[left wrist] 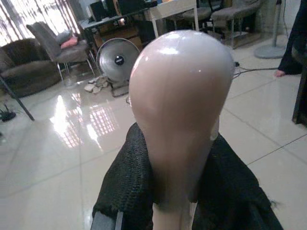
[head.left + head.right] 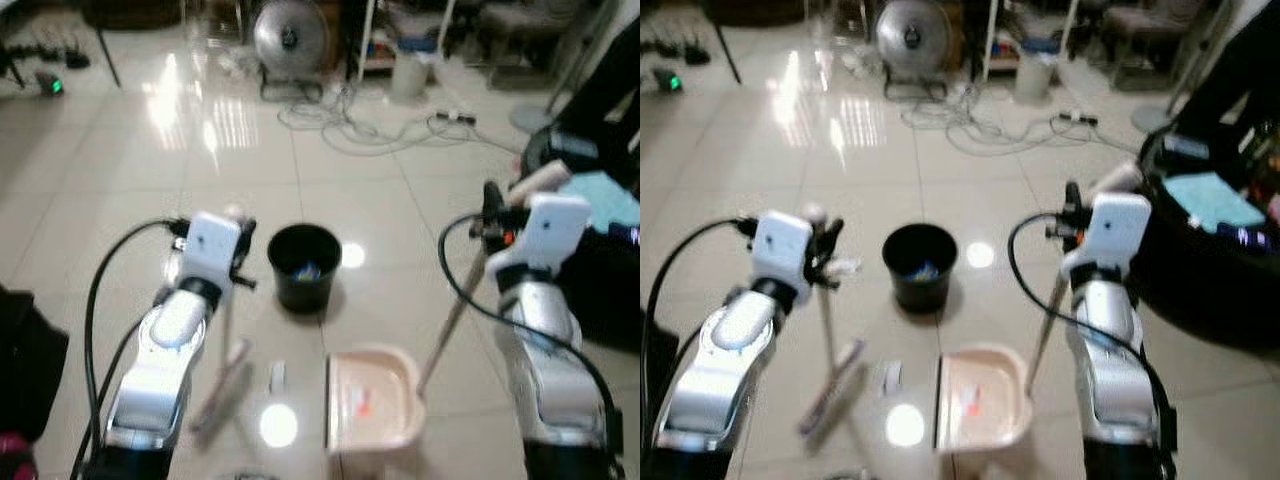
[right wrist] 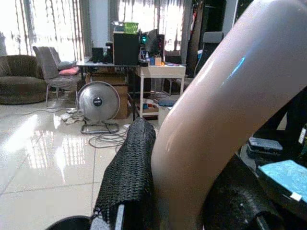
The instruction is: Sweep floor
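My left gripper [image 2: 240, 252] is shut on the top of a pale pink broom handle [image 1: 180, 96]. The broom's head [image 2: 225, 385] hangs just above the tiled floor just in front of me. My right gripper [image 2: 492, 218] is shut on the long handle [image 3: 216, 129] of a pink dustpan [image 2: 372, 400]. The pan is held just above the floor between my arms, with a small orange scrap in it. A small white scrap [image 2: 277, 376] lies between the broom head and the pan. Black fingers [image 1: 127, 187] wrap each handle in the wrist views.
A black waste bin [image 2: 304, 265] stands just beyond the dustpan. Farther back are a floor fan [image 2: 290, 38], tangled cables [image 2: 350, 125], a power strip [image 2: 455, 117] and a white bin [image 2: 410, 72]. A black seat with a teal cloth [image 2: 600, 200] is at right; a dark bag [image 2: 25, 360] at left.
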